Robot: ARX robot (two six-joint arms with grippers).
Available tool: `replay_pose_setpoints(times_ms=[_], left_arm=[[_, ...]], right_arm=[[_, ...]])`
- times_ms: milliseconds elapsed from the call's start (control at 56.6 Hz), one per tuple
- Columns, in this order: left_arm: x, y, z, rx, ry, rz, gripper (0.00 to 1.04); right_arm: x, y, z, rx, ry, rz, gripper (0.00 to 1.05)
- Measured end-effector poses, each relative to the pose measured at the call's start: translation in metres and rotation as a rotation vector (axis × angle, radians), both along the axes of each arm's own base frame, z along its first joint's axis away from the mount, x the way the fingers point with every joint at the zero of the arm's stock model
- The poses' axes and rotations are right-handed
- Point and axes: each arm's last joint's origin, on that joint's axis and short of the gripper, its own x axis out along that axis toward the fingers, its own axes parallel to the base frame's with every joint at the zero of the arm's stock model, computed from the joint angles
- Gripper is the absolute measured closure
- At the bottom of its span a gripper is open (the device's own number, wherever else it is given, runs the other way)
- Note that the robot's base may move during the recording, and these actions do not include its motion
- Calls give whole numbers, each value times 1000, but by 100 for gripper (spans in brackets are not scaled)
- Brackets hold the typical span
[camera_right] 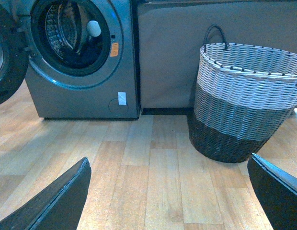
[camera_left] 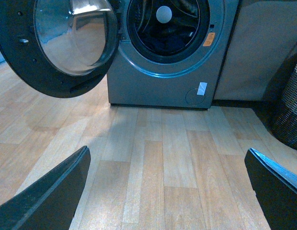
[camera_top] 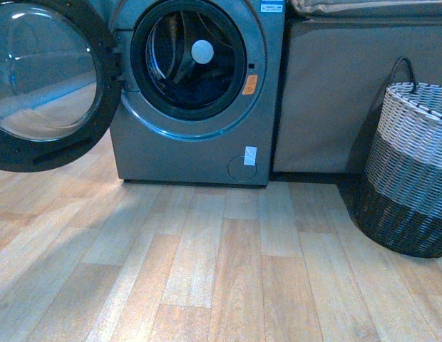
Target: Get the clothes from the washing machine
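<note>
Front view: the washing machine [camera_top: 192, 149] fills the upper centre of the frame. Its glass door [camera_top: 43, 71] is swung wide open at the upper left. A dark heap that may be clothes lies low in the drum [camera_top: 167, 50], so the task looks barely begun: the door is open, but nothing has been collected yet. The woven basket [camera_top: 413, 178] stands at the right edge on the wooden floor [camera_top: 207, 271]. Neither arm shows.

Left wrist view: the left jaws are spread wide and hold nothing, with only bare floor between them. The washing machine stands well apart, straight ahead of them. Dark blue clothes [camera_left: 167, 43] lie in the bottom of the drum.

Right wrist view: the right jaws are likewise wide and empty. The washing machine is well apart and off to one side of their line. The woven basket is nearer, but its inside is hidden.
</note>
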Motion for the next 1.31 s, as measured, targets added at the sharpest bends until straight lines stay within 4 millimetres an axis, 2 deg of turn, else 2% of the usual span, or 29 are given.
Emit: replay_pose_setpoints(times_ms=[1308], left_arm=[[0,0,0,0,0,0,7]], right_arm=[[0,0,0,0,0,-1,7]])
